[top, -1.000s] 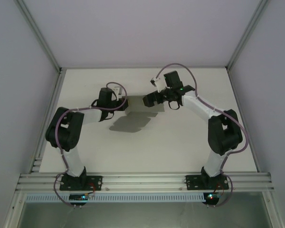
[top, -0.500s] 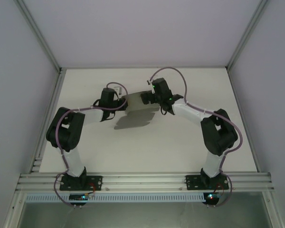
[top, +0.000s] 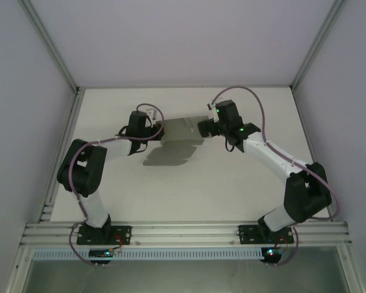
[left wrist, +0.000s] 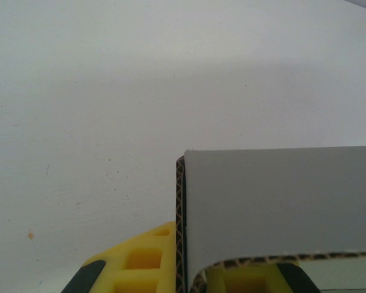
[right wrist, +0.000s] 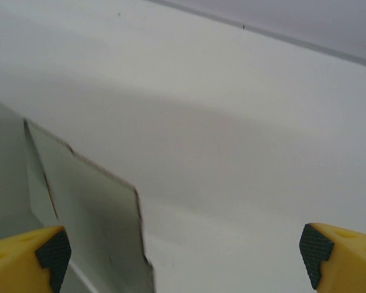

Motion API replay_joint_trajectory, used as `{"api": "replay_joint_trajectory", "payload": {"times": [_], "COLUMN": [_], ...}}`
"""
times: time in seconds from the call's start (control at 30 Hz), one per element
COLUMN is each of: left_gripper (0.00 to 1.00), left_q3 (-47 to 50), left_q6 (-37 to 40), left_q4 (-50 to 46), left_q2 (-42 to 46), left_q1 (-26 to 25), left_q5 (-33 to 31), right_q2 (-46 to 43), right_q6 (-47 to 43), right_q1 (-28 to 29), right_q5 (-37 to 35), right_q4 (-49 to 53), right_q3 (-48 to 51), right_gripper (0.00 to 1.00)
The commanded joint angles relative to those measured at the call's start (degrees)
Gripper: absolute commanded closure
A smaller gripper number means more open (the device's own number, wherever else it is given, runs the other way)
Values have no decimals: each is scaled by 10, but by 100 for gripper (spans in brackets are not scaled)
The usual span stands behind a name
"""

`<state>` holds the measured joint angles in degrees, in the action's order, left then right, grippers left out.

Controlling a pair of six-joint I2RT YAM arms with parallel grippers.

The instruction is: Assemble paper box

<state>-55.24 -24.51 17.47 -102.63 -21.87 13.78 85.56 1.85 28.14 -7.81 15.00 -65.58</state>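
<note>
while left gripper (top: 157, 130) pinches paper box (top: 180, 130) above table (top: 232, 183), right gripper (right wrist: 183, 251) wide — beside its edge

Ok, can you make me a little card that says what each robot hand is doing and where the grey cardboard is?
left gripper: shut, pinching one edge of the paper box
right gripper: open wide, at the box's other edge, not gripping it
paper box: grey cardboard, held up above the table
shadow: lies on the table below the box
</note>
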Motion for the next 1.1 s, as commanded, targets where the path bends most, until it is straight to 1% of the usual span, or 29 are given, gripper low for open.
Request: {"api": "replay_joint_trajectory", "payload": {"times": [0.0,0.1,0.23,0.3,0.37,0.47,0.57,0.63,0.73,0.77,0.9,1.07], "left_gripper": [100,100,100,100,100,100,100,100,100,100,100,100], "left_q3": [-25,-27,-29,-31,-31,-30,-31,-31,-42,-45,-61,-68], "left_q6": [1,-12,-22,-19,-17,-10,0,5,12,14,32,15], "left_q4": [-10,-5,2,-1,-1,-10,-18,-19,-30,-34,-42,-26], "left_q2": [9,2,-5,-5,-5,-6,-6,-8,-14,-17,-21,-24], "left_q1": [6,11,16,16,16,16,14,10,2,-1,-14,-19], "left_q5": [29,46,66,72,74,72,70,68,58,54,59,73], "right_q2": [-6,-16,-20,-12,-3,9,25,41,65,71,92,116], "right_q6": [-18,-12,-4,0,10,16,13,7,5,5,1,0], "right_q1": [-8,-14,-21,-21,-23,-32,-36,-36,-30,-26,-16,-7], "right_q5": [48,62,92,94,84,96,112,135,138,136,125,93], "right_q4": [120,133,103,84,59,38,51,64,62,65,92,54], "right_q3": [15,34,56,56,50,35,7,-10,-22,-39,-62,-70], "right_gripper": [1,1,1,1,1,1,1,1,1,1,0,1]}}
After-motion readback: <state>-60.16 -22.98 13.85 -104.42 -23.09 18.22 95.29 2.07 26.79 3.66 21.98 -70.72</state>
